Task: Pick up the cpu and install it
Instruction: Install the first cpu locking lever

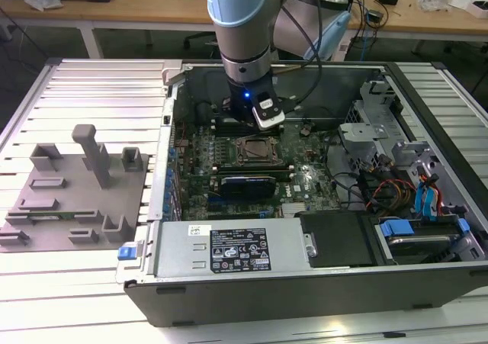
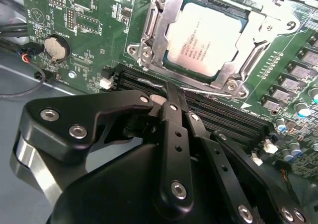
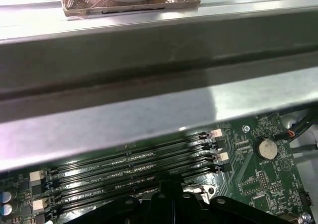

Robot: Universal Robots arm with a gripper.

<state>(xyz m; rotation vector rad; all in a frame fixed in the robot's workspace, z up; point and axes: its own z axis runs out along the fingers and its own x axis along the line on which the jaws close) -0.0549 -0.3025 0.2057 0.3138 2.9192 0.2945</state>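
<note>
Claw (image 2: pixel 171 92) hovers beside socketed cpu (image 2: pixel 208 37), fingers together

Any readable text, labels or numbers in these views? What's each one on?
Nothing can be quoted reliably.
cpu, seated in its socket in the second wrist view: several lines of print on the lid, too faint to read.
power supply label, exterior view: black-and-white print, too small to read.
motherboard: white silkscreen marks, too small to read.

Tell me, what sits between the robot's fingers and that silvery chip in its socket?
In the second wrist view, black memory slots and the socket frame's metal rim lie between the gripper and the cpu.
</note>
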